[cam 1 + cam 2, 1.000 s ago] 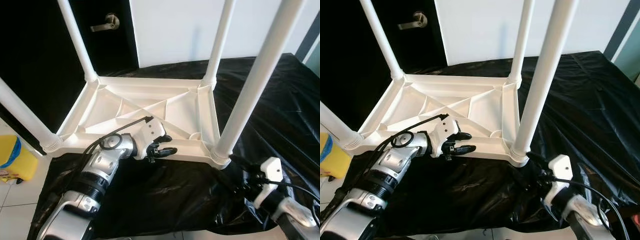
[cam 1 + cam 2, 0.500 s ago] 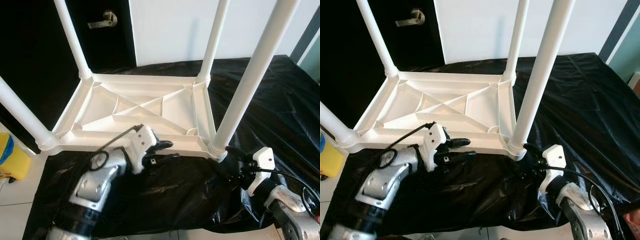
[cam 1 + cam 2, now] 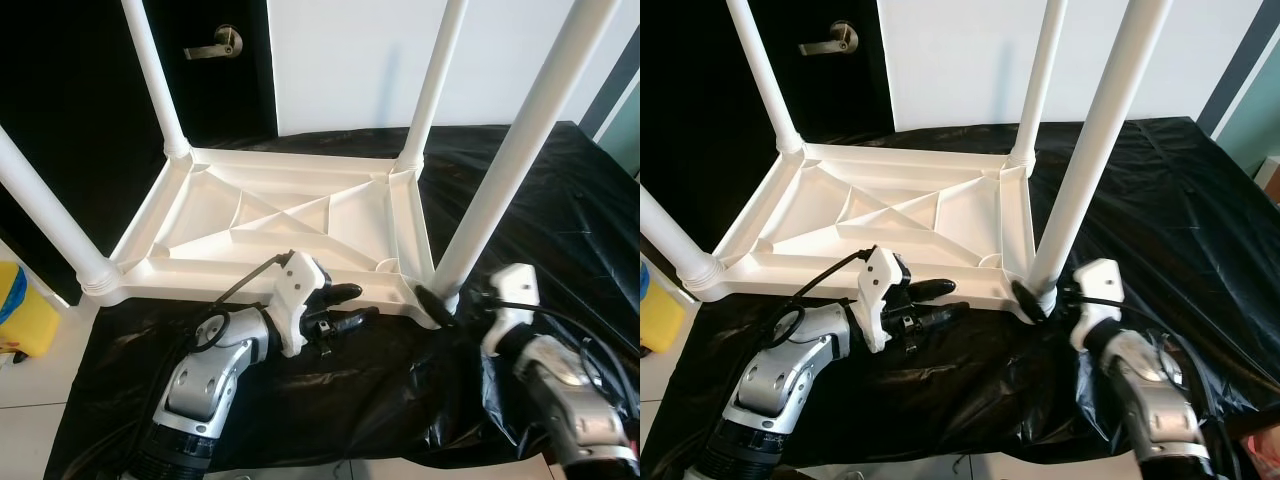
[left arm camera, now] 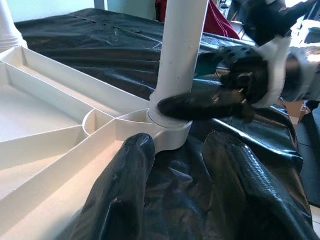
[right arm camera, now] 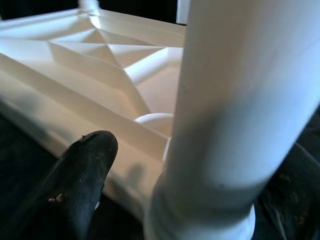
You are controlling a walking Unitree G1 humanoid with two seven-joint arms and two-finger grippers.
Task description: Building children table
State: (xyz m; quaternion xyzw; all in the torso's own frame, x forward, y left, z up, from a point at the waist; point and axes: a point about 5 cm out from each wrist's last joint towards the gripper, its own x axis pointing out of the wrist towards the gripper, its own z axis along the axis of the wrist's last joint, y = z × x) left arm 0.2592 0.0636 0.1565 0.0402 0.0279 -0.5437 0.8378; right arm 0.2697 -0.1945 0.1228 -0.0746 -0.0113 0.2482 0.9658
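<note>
The upturned white table (image 3: 290, 215) lies on black sheeting (image 3: 560, 190) (legs up). My right gripper (image 3: 1032, 297) straddles the four-o'clock leg (image 3: 505, 165) at its base; my left gripper (image 3: 348, 307), fingers parted, empty, hovers by the near rim.

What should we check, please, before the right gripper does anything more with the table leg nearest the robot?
1. Right gripper at the base of the near right leg: ok.
2. Grip closed on the leg: cannot tell.
3. Leg upright in its corner socket: ok.
4. Left gripper open beside the tabletop edge, holding nothing: ok.
5. Tabletop lying upside down on the black sheet: ok.
6. All four legs fitted: ok.
</note>
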